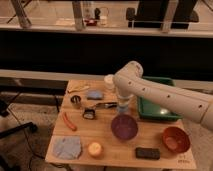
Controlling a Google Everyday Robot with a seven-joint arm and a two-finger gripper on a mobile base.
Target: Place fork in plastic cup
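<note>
On the left side of a wooden table [106, 136], an orange-red stick [69, 121] lies slanted close to the rim. A blue cloth [67, 147] fills the front left corner, almost at the edge. Just right of the cloth sits a small round yellow object [95, 148].

Farther back on that side, a yellowish item [79, 88], a small metal cup [76, 100], a blue object [94, 94] and a small black object [89, 114] crowd together with narrow gaps. The widest bare wood lies between the stick and the purple bowl, in front of the black object.

The fork [103, 105] lies flat, running left to right, right of the metal cup and just behind the black object. A pale cup [109, 81] stands upright at the back edge, behind the fork.

The gripper [121, 104] hangs well above the table at the fork's right end, under a white arm [165, 97] that reaches in from the right. Its fingers are closed together. Whether they touch the fork cannot be told.

A purple bowl [124, 127] sits just in front of the gripper. A green tray [157, 111] occupies the back right, partly under the arm. A dark flat block [147, 152] lies near the front edge, and an orange-red bowl [175, 139] sits near the front right corner.
</note>
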